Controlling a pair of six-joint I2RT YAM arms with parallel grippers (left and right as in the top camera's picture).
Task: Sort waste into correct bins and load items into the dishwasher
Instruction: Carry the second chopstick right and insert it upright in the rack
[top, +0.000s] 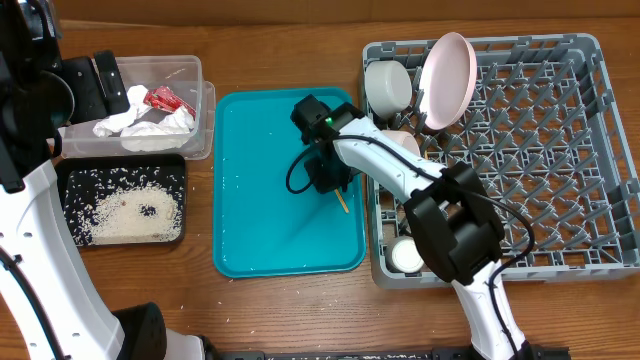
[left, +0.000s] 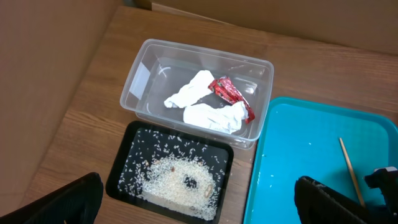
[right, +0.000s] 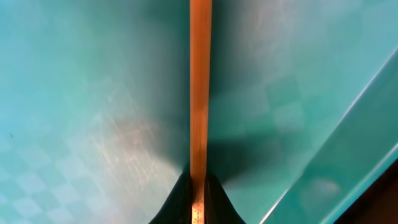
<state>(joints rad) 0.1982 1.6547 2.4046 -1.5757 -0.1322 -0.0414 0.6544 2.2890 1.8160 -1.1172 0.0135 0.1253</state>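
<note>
My right gripper (top: 335, 182) is down on the teal tray (top: 260, 220), shut on a wooden chopstick (right: 199, 81) whose tip (top: 343, 204) sticks out below it. The chopstick also shows in the left wrist view (left: 350, 170). The clear tub (top: 195, 110) holds the crumpled white napkin (left: 205, 106) and the red wrapper (left: 229, 93). The black tray (left: 121, 168) holds white rice scraps (left: 177, 177). The grey dish rack (top: 560, 150) holds a pink plate (top: 446, 80), a greyish bowl (top: 388, 85) and a white cup (top: 407, 256). My left gripper (left: 199, 211) is open and empty, above the clear tub.
The wooden table (top: 290, 310) runs under everything. The teal tray lies between the bins and the rack, its right rim close to the rack's left wall (top: 374, 200). The right arm (top: 440, 210) reaches across the rack's left side.
</note>
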